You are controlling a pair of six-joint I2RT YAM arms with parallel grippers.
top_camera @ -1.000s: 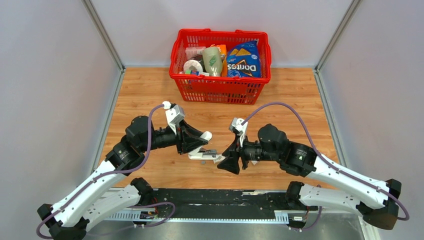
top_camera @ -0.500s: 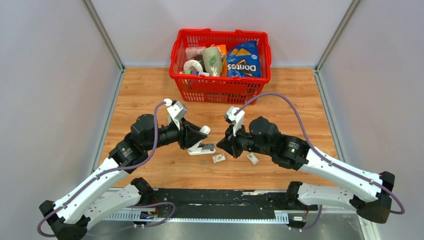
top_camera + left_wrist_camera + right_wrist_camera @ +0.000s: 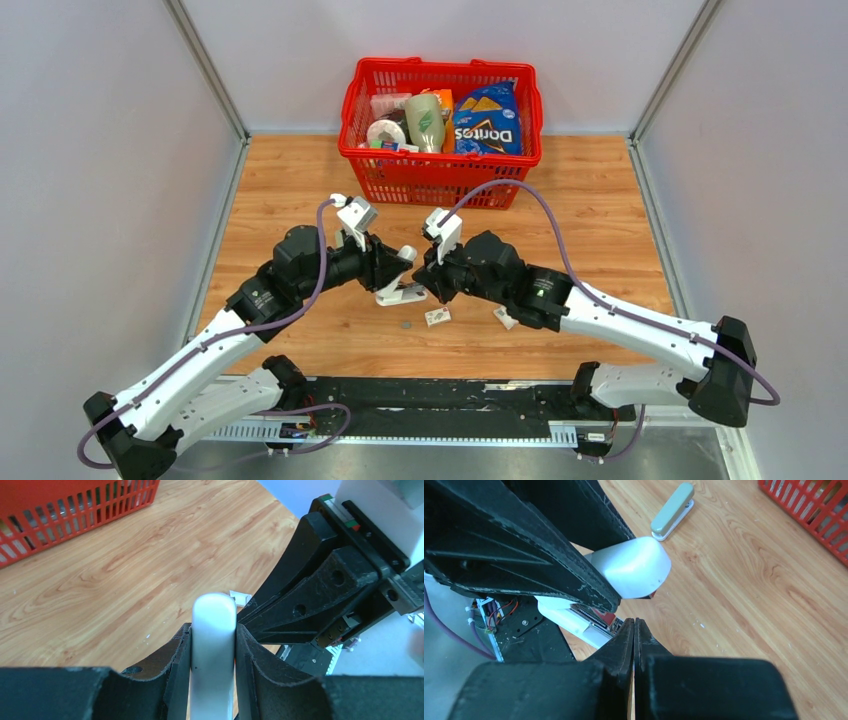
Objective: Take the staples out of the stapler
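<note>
wood tabletop [image 3: 600, 230], stapler [image 3: 214, 625] in left gripper [image 3: 213, 639], right gripper [image 3: 634, 624] alongside

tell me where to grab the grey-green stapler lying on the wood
I'd pinch the grey-green stapler across its two long sides near mid-length, coming from above: it lies flat and closed on the table, narrow across, with both sides free.

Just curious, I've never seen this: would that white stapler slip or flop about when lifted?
Likely stiff yet slippery: the stapler looks like smooth, glossy plastic. Its hinged top stands apart from the tray, so it may swing.
</note>
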